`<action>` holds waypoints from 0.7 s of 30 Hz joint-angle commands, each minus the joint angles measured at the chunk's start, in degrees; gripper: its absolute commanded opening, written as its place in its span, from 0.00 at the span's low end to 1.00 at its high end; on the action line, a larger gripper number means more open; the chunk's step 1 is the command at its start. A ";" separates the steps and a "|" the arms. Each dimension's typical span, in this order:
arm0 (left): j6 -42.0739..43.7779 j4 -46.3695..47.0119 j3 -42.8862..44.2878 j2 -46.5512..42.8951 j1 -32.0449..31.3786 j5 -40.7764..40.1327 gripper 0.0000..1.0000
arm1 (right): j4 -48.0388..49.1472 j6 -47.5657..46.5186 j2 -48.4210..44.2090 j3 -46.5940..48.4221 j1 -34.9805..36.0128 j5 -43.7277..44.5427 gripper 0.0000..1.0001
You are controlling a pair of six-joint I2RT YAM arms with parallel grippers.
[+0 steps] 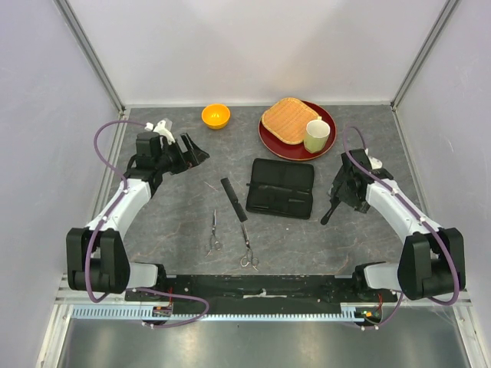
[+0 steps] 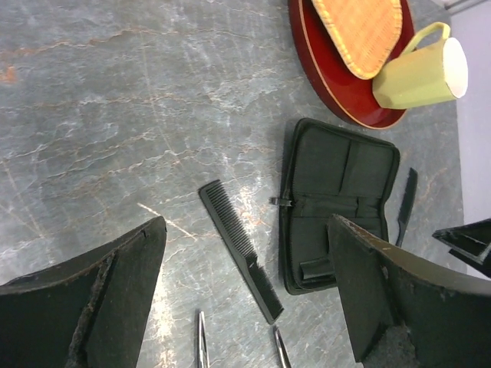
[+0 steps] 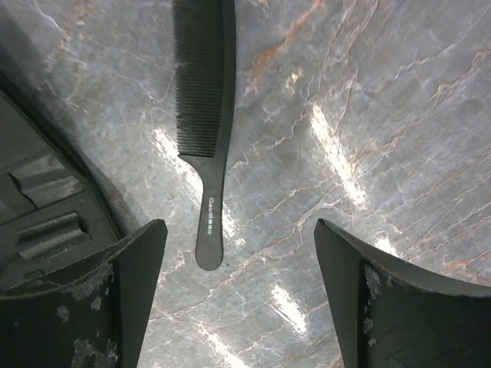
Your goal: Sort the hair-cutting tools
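R tool (image 3: 239, 230), jaws apart, above grip end of handled comb (image 3: 203, 92).

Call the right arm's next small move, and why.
Probably lower the right gripper straight down onto the handled comb, then close. Its fingers stand open and empty, and in the wrist view the comb's handle lies flat on the table between them, beside the open case.
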 commanded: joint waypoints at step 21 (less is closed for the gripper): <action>-0.01 4.16 0.63 1.25 -0.63 7.77 0.95 | 6.38 3.87 12.54 -1.81 2.43 -3.14 0.54</action>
